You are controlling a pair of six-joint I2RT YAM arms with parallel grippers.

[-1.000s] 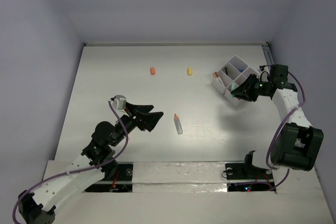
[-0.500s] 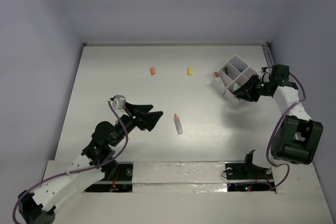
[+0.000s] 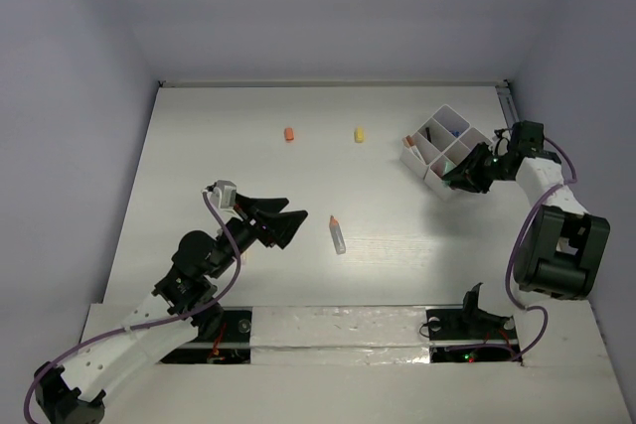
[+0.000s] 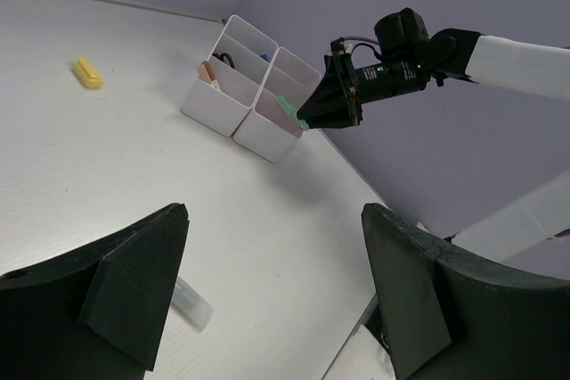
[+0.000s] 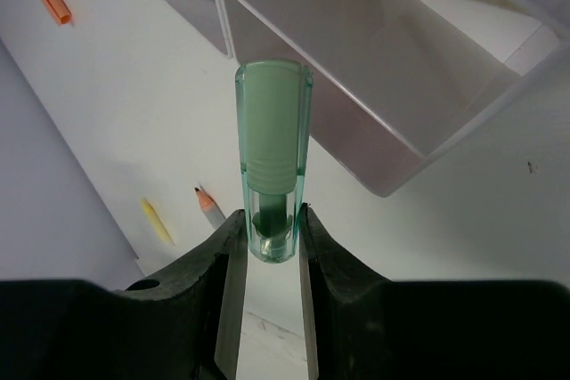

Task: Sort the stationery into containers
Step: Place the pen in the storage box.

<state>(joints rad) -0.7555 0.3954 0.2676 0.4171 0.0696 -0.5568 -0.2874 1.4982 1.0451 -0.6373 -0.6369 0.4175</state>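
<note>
The white organiser tray (image 3: pixel 443 145) stands at the far right, with a few small items in its far compartments. My right gripper (image 3: pixel 458 179) is at the tray's near corner, shut on a green translucent stick (image 5: pixel 272 154) that points at an empty compartment (image 5: pixel 339 127). My left gripper (image 3: pixel 284 224) is open and empty at mid-left. An orange-capped grey tube (image 3: pixel 338 234) lies just to its right. An orange bit (image 3: pixel 289 133) and a yellow bit (image 3: pixel 360 133) lie at the far middle.
The left wrist view shows the tray (image 4: pixel 214 109), the yellow bit (image 4: pixel 87 72) and the right gripper with the green stick (image 4: pixel 290 111). The table's right edge runs close behind the tray. The arm bases and a taped strip are at the near edge.
My right arm has shifted slightly, its elbow moving farther back, while the gripper stays at the tray's near corner with the green stick. The left arm has not moved.
</note>
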